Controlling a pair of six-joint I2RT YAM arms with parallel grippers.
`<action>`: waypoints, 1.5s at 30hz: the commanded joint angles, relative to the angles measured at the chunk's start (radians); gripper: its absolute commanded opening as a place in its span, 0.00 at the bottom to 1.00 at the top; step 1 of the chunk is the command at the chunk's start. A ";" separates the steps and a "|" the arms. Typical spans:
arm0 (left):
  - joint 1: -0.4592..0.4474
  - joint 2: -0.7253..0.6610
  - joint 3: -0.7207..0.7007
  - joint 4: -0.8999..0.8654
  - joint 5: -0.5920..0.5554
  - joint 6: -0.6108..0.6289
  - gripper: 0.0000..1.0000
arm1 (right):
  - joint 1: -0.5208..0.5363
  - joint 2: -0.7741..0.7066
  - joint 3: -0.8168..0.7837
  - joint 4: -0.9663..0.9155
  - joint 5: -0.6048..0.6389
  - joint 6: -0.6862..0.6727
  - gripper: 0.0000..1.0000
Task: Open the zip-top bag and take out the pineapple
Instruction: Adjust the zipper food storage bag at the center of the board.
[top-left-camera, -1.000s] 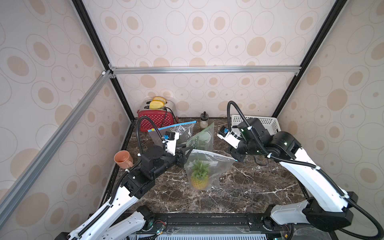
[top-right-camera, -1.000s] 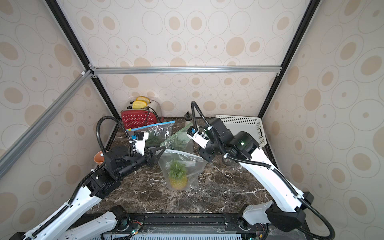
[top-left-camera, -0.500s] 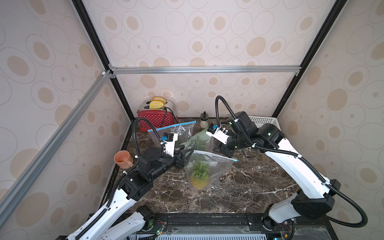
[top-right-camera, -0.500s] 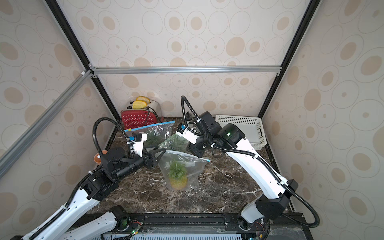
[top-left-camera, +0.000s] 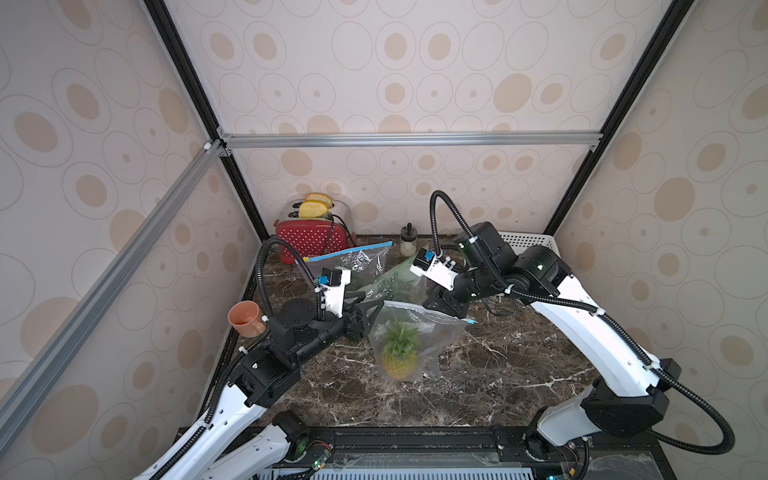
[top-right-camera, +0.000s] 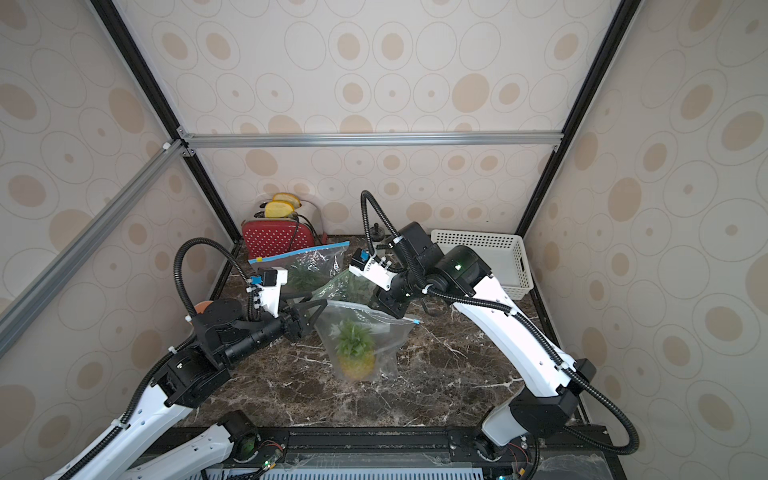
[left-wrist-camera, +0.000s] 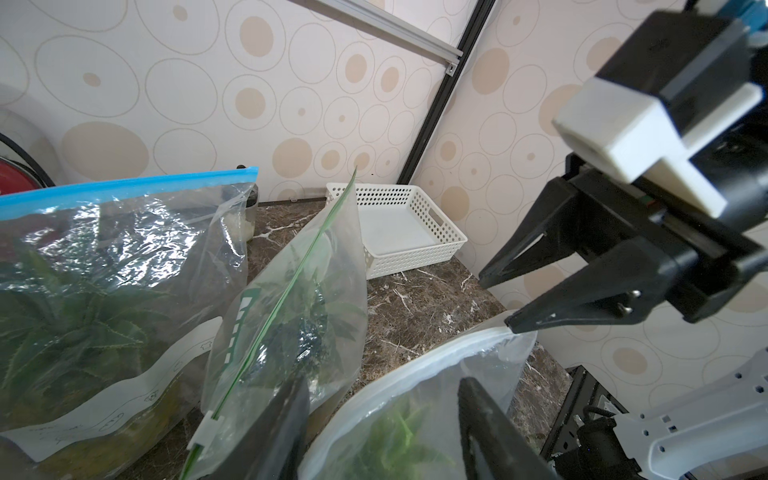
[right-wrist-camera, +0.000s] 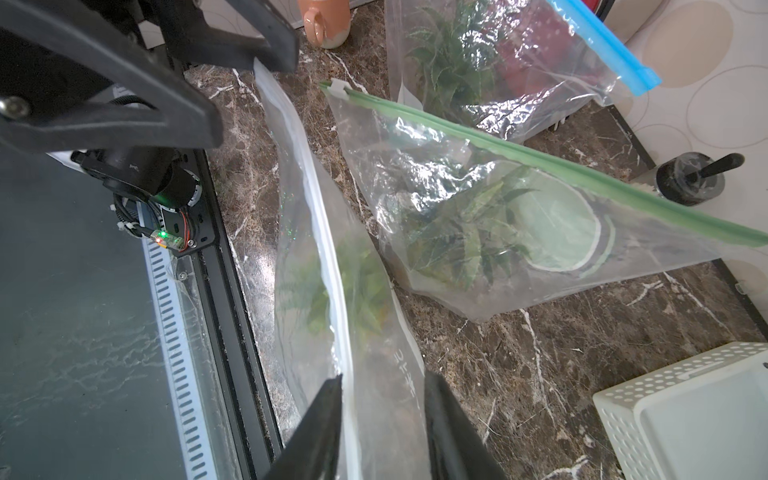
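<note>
I am at the opening step. The clear zip-top plastic bag with the white rim (top-left-camera: 434, 332) stands mid-frame in both top views, and I have a gripper at each end of its mouth. My left gripper (top-left-camera: 371, 314) is at the left end with its jaws well apart. The left wrist view shows the rim arcing through the gap, and nothing is pinched. My right gripper (top-left-camera: 441, 308) is at the right end, beside the small blue slider (top-left-camera: 471, 321), with its jaws partly apart. One fingertip touches the rim and film runs between the fingers, but wall shows through the gap, so I judge it unclamped. The mouth looks shut. I cannot tell how far the zip is undone.

The small yellow pineapple with the green crown (top-left-camera: 399, 361) sits inside that bag, upright, its base down on the dark marble tabletop (top-left-camera: 498, 361).

Next, I judge, one gripper must pinch a wall of the mouth and hold it wide while the other reaches in from above for the crown. The slack film may fold shut.

Above and left of centre, a clear bag with a blue zip strip (top-left-camera: 353, 266) holds spiky green leaves. Between it and mine, a clear bag with a green zip strip (top-left-camera: 399, 279) holds darker leaves. The white perforated basket (top-left-camera: 530, 241) at upper right is empty. I see nothing in the orange mug (top-left-camera: 245, 319) at left.
</note>
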 joint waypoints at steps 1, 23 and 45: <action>0.006 -0.012 0.031 -0.009 0.005 -0.009 0.59 | 0.000 0.007 0.000 -0.002 0.014 -0.018 0.36; 0.006 -0.028 -0.003 -0.011 -0.024 -0.018 0.60 | 0.046 0.036 -0.062 0.002 -0.090 0.002 0.38; 0.006 -0.165 -0.015 -0.092 -0.137 -0.005 0.62 | 0.059 0.044 0.022 -0.001 0.187 0.539 0.00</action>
